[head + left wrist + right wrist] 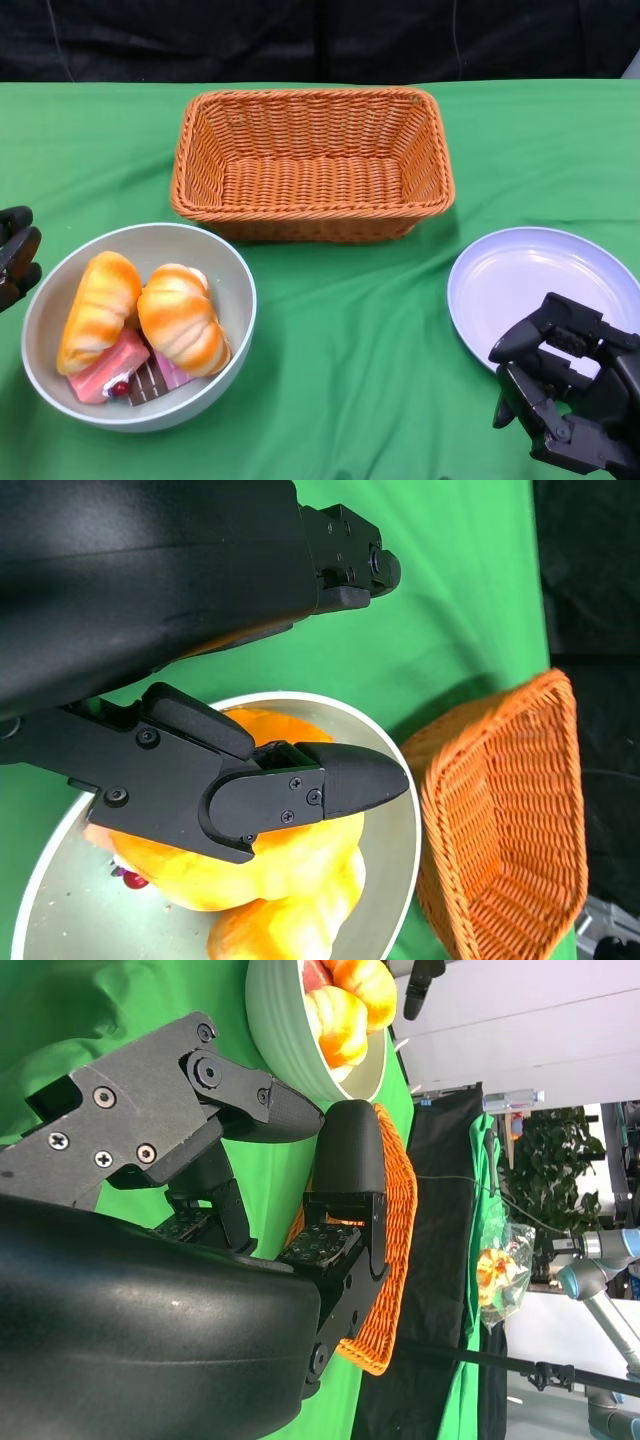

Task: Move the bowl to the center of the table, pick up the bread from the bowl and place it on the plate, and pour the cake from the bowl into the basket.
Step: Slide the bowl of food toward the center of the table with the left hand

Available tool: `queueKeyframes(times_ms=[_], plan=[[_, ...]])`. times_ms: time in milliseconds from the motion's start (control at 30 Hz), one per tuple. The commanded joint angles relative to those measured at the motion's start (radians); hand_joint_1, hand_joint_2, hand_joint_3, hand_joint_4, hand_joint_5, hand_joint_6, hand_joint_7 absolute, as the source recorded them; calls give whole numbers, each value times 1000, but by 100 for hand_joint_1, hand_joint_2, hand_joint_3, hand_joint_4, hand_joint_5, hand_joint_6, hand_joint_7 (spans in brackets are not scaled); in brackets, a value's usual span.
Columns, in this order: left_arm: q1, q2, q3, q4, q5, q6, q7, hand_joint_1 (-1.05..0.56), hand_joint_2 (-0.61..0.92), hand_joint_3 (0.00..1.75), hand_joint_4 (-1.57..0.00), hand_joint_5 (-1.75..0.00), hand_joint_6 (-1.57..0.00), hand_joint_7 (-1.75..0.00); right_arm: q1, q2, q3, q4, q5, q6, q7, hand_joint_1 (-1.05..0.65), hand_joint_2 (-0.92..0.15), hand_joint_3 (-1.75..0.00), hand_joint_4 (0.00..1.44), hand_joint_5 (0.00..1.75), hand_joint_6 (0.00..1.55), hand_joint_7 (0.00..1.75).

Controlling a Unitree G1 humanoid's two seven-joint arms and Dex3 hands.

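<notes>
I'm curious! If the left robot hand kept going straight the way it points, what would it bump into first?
Probably the bowl and the bread in it: the left robot hand points at them in the left wrist view, though depth is unclear.

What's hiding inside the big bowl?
The bowl holds two bread rolls on top of pink and brown cake pieces. The rolls cover most of the cake.

- One grey bowl
- Two bread rolls: one, another
- Two cake pieces: pink, chocolate
- One wicker basket
- One lilac plate
</notes>
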Motion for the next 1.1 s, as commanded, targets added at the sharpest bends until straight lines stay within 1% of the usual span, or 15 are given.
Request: queueKeyframes(times_ms=[33, 167, 267, 467, 700, 867, 1100], plan=[[-22, 38, -9, -32, -7, 53, -35, -74, 92, 61, 0, 0, 0, 0, -4, 1, 0, -4, -5, -8, -8, -23, -64, -86, 69, 168, 67, 137], [-20, 39, -9, -45, -6, 71, -39, -74, 92, 62, 0, 0, 0, 0, -3, 2, 1, -4, -7, -8, -9, -23, -64, -86, 69, 168, 68, 137], [-21, 57, -39, -107, -24, 163, -121, -75, 92, 64, 0, 0, 0, 0, 0, 3, 2, -7, -11, -12, -11, -22, -64, -86, 69, 168, 67, 137], [-43, 79, -54, -175, -60, 322, -194, -76, 92, 64, 0, 0, 0, 0, -2, 6, 0, -5, -16, -19, -9, -23, -64, -86, 68, 167, 67, 137], [-56, 94, -81, -191, -60, 381, -238, -75, 92, 69, 0, 0, 0, 0, -1, 7, 1, -9, -22, -17, -14, -24, -64, -85, 68, 166, 67, 137], [-50, 98, -90, -232, -80, 464, -254, -74, 92, 68, 0, 0, 0, 0, -2, 7, -2, -6, -20, -20, -10, -24, -64, -84, 68, 166, 67, 137], [-35, 109, -120, -272, -89, 501, -274, -73, 92, 69, 0, 0, 0, 0, -1, 6, -3, -3, -22, -31, -10, -24, -64, -85, 68, 166, 67, 137]])
